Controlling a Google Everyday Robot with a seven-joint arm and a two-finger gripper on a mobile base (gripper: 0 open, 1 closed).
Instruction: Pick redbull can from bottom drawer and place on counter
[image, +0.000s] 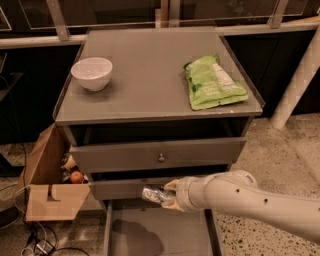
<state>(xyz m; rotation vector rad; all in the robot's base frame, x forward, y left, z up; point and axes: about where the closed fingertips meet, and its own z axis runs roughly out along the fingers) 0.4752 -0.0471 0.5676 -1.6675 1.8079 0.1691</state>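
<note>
My gripper (162, 194) comes in from the lower right on a white arm and is shut on the redbull can (151, 193), a slim silvery can held on its side. It hangs above the open bottom drawer (150, 235), in front of the middle drawer's face. The drawer's grey floor below shows only a dark shadow. The counter (145, 75) is the flat grey top of the cabinet, well above the can.
A white bowl (92, 73) stands on the counter's left and a green snack bag (214, 82) lies on its right. Two knobbed drawers (160, 156) stick out slightly. A cardboard box (50, 192) with small items sits on the floor at left, with cables beside it.
</note>
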